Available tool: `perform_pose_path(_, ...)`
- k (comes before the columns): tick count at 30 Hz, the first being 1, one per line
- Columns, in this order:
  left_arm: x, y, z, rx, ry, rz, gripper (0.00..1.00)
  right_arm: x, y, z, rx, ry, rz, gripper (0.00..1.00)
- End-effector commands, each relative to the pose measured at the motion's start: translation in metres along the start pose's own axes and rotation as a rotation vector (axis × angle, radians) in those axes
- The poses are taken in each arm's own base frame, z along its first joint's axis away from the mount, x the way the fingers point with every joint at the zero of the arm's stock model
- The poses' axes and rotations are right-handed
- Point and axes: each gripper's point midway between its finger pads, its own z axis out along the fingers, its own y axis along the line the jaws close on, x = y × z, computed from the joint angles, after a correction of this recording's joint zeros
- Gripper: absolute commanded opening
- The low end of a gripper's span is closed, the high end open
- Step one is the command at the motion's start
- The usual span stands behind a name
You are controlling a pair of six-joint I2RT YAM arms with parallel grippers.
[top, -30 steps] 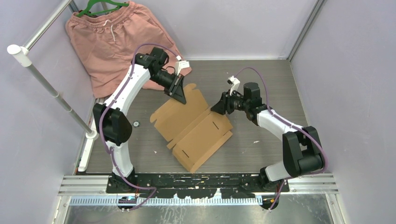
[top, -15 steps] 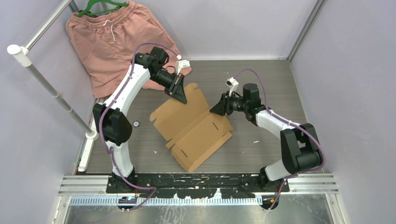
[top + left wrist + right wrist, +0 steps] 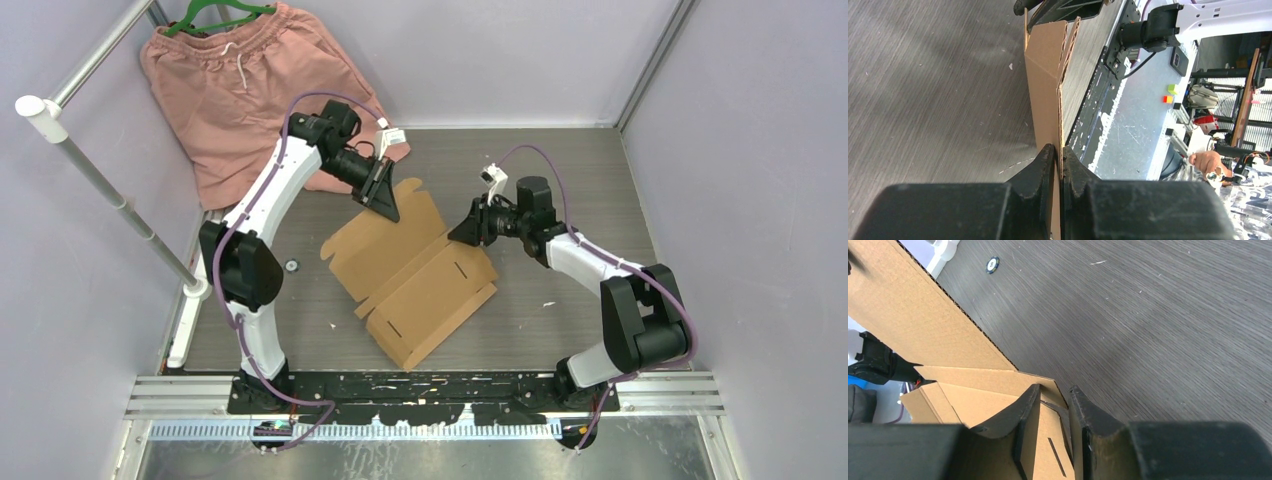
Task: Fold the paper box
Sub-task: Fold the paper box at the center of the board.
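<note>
Since a second ago the right gripper [image 3: 466, 231] has edged slightly closer to the paper box [image 3: 420, 285] and its jaws have drawn nearer together, while the left arm and the box have kept their places. The box lies mostly flat as an opened sheet in the middle of the worktop [image 3: 570, 180], between the two grippers, with its far flap lifted. The left gripper [image 3: 386, 206] is clamped on that raised flap, and its wrist view shows both fingers [image 3: 1045, 165] pressed against the cardboard's edge. The right gripper stands at the box's right corner with its jaws a narrow gap apart. In its wrist view the flap's corner shows in that gap, and whether the fingers [image 3: 1028, 412] touch it cannot be told.
</note>
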Motion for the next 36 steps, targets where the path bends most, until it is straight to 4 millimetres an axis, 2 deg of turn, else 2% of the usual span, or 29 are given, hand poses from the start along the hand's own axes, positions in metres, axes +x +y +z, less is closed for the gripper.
perform_pose_path(1, -0.010, -0.007, -0.003, 0.024, -0.025, 0.019, 0.10, -0.027, 0.014, 0.003, -0.011, -0.042, -0.099, 0.31)
perform_pose_path(6, -0.012, -0.003, -0.002, 0.014, -0.025, 0.012, 0.09, -0.021, 0.015, 0.005, 0.014, -0.007, -0.119, 0.26)
perform_pose_path(14, -0.012, 0.002, 0.001, 0.004, -0.019, -0.003, 0.09, -0.020, 0.022, 0.010, 0.050, 0.019, -0.162, 0.25)
perform_pose_path(20, -0.012, 0.004, 0.003, 0.004, -0.020, -0.012, 0.09, -0.011, 0.025, 0.018, 0.112, 0.071, -0.205, 0.24)
perform_pose_path(28, -0.014, 0.007, 0.003, -0.012, -0.027, -0.020, 0.08, 0.002, 0.020, 0.030, 0.212, 0.138, -0.247, 0.20)
perform_pose_path(33, -0.015, 0.011, 0.003, -0.034, -0.032, -0.027, 0.08, 0.003, 0.016, 0.029, 0.261, 0.149, -0.245, 0.18)
perform_pose_path(36, -0.016, 0.013, 0.004, -0.042, -0.035, -0.032, 0.07, 0.004, 0.010, 0.025, 0.301, 0.159, -0.240, 0.21)
